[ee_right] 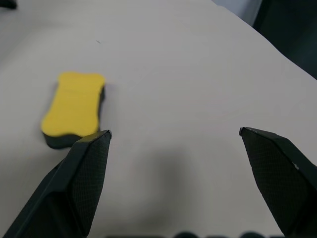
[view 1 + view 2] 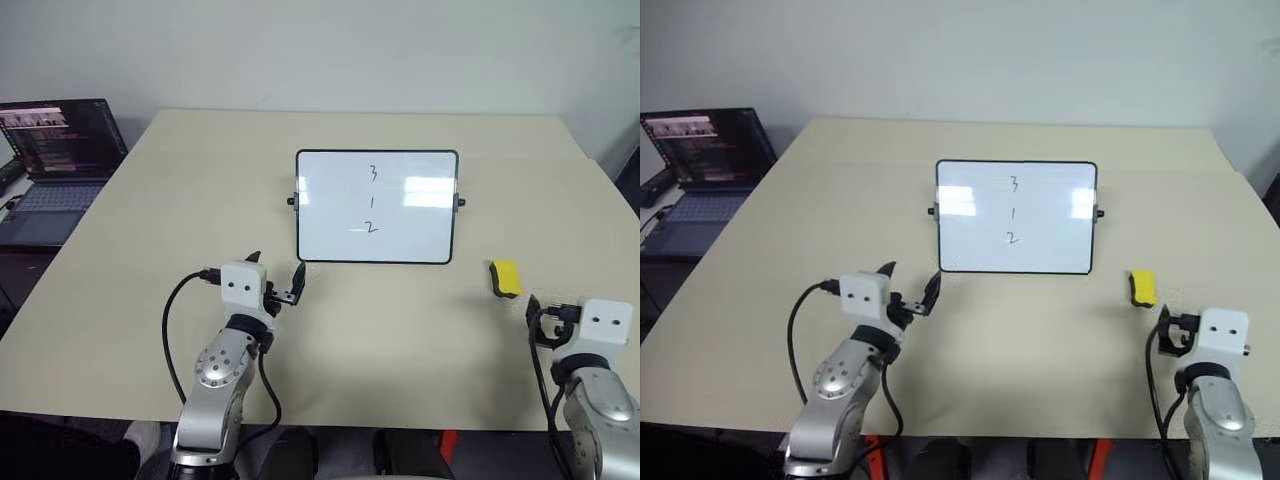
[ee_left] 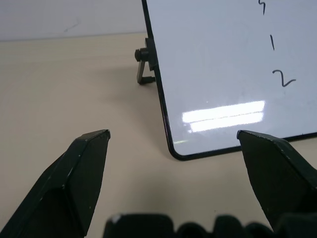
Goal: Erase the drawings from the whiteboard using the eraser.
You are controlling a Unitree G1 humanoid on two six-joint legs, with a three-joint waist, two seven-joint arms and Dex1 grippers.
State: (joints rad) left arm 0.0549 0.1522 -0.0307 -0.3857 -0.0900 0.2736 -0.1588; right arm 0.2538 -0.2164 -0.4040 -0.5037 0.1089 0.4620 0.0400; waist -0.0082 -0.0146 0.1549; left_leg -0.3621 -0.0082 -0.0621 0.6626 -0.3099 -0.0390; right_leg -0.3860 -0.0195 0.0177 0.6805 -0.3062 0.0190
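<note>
The whiteboard (image 2: 420, 215) stands propped near the table's middle, black-framed. The drawings (image 2: 372, 201) run down it: a "3", a "1" and a "2". My left gripper (image 2: 277, 266) hovers open just in front of the board's lower left corner (image 3: 176, 151), nothing between its fingers. The eraser (image 2: 506, 278), a yellow block with a dark underside, lies flat on the table to the right of the board. My right gripper (image 2: 545, 308) is open and empty, a little nearer to me than the eraser (image 1: 74, 104) and slightly to its right.
An open laptop (image 2: 55, 160) sits off the far left edge of the beige table (image 2: 200, 180). A black cable loops from my left wrist (image 2: 175, 320). Bare tabletop surrounds the board and eraser.
</note>
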